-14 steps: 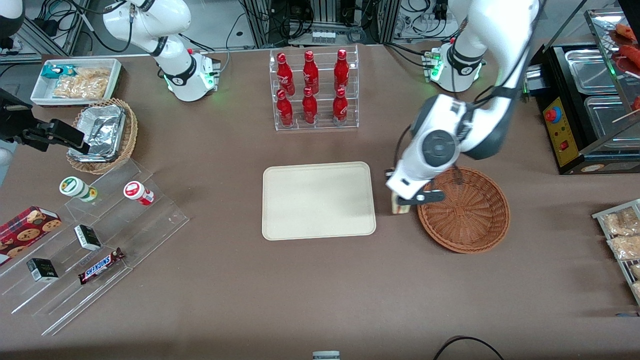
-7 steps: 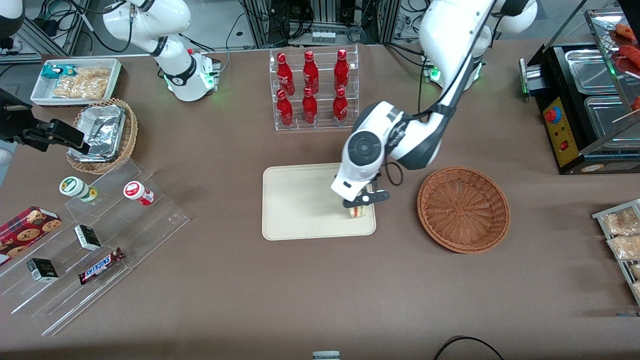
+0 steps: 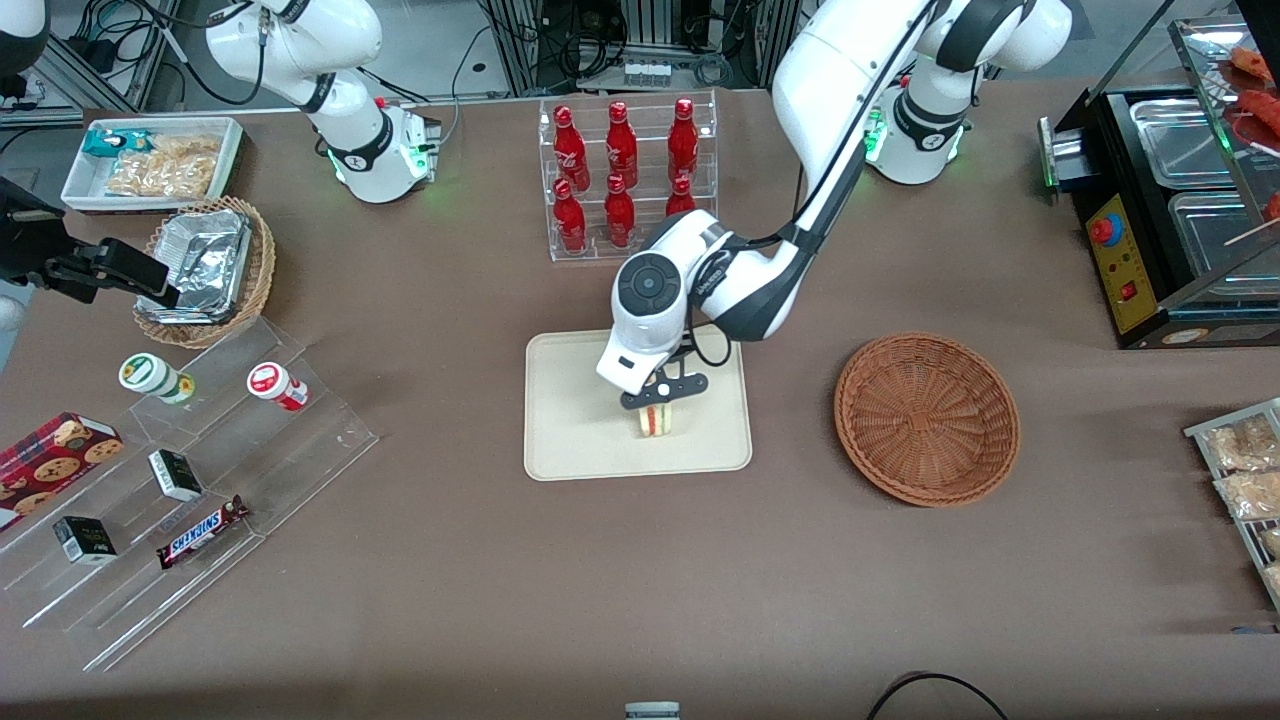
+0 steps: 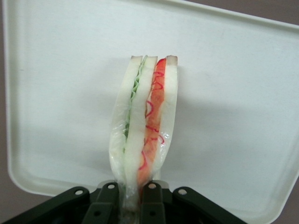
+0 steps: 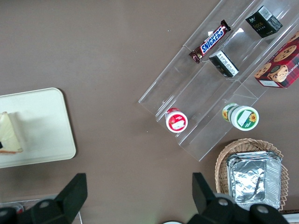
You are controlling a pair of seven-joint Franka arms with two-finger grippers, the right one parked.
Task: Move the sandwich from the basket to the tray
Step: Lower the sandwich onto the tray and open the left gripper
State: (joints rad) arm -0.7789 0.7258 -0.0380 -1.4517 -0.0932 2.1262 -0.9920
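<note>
The claw has moved from the tray's edge to above its middle.
It is clamped on the sandwich, over the tray (basket now empty); lowering and release are left.

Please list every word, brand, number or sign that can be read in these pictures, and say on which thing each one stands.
"SNICKERS": on the brown chocolate bar lying on the clear acrylic step shelf.
Small dark boxes, round white cups, red cookie box, red bottles: printing too small to read.
No text on the triangular white-bread sandwich, held by the black tool over the cream rectangular plastic tray, nor on the round reddish-brown wicker basket.
</note>
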